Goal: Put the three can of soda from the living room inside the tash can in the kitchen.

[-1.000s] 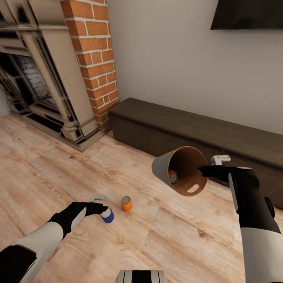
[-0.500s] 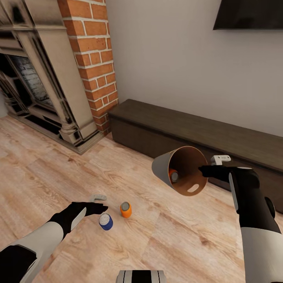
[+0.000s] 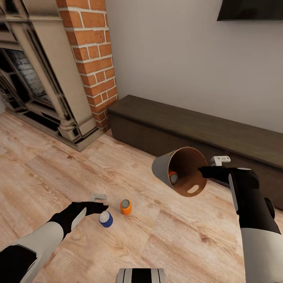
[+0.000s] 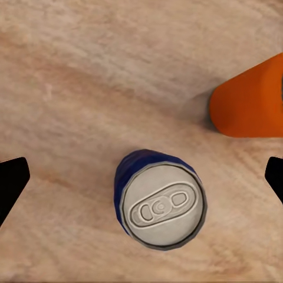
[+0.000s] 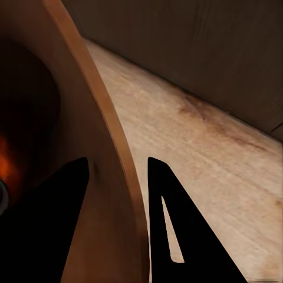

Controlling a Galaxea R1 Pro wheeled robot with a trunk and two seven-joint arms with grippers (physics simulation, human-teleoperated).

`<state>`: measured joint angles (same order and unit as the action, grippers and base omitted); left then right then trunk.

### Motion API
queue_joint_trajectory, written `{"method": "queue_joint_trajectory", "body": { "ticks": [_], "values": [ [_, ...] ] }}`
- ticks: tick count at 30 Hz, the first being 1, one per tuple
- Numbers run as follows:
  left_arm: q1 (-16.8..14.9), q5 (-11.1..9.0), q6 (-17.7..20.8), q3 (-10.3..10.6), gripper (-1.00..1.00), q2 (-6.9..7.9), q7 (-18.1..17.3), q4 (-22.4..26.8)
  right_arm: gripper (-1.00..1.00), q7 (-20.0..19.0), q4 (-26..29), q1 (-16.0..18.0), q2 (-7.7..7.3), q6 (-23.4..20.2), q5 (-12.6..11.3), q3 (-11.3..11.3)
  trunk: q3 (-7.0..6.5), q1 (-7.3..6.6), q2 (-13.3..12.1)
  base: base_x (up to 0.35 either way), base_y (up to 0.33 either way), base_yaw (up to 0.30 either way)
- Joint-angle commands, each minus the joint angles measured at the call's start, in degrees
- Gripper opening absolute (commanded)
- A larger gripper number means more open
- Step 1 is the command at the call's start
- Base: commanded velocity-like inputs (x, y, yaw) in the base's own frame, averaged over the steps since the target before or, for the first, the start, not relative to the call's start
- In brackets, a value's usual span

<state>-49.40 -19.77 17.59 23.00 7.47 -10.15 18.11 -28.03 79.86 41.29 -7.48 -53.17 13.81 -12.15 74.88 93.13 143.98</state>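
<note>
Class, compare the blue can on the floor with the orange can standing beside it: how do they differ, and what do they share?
Colour: the blue can is dark blue, the orange can bright orange. Position: the blue can sits right beside the left hand, between its open fingertips in the wrist view; the orange can stands a little further off, nearer the cabinet. Shared: both stand upright on the wood floor, with grey metal tops and similar size.

Upright blue can (image 3: 105, 219) beside orange can (image 3: 125, 206); third inside tilted bin (image 3: 162, 169).

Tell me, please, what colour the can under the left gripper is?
Dark blue can with a grey metal top, clearest in the left wrist view.
</note>
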Motion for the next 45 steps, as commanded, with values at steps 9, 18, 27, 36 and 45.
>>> {"method": "queue_joint_trajectory", "body": {
  "ticks": [9, 18, 27, 36, 45],
  "values": [
    [0.00, 0.00, -0.02, 0.03, 1.00, 0.00, 0.08, -0.04, -1.00, -0.27, 0.03, 0.02, 0.01, -0.27, -1.38, -0.06, 1.99, 0.22, 0.13, 0.000, 0.000, 0.000],
    [0.00, 0.00, -0.02, 0.11, 1.00, 0.00, 0.30, -0.02, -1.00, -0.27, 0.57, 0.26, 0.01, -0.87, -1.25, -0.02, 3.99, 0.45, 0.25, 0.000, 0.000, 0.000],
    [0.00, 0.00, -0.02, 0.17, 1.00, -0.08, 0.38, -0.05, -1.00, -0.27, 1.76, 0.53, 0.01, -1.18, -1.24, 0.39, 5.98, 0.68, 0.37, 0.000, 0.000, 0.000],
    [0.00, 0.00, -0.10, 0.20, 1.00, -0.09, 0.39, -0.01, -1.00, -0.27, 1.96, 0.50, 0.07, -1.15, -1.24, 0.71, 6.87, 0.79, 0.42, 0.000, 0.000, 0.000],
    [-0.02, 0.00, -0.01, 0.20, 1.00, -0.09, 0.39, 0.00, -1.00, -0.27, 1.93, 0.46, 0.24, -1.15, -1.24, 0.96, 6.87, 0.79, 0.42, 0.129, 0.000, 0.000]
  ]
}}
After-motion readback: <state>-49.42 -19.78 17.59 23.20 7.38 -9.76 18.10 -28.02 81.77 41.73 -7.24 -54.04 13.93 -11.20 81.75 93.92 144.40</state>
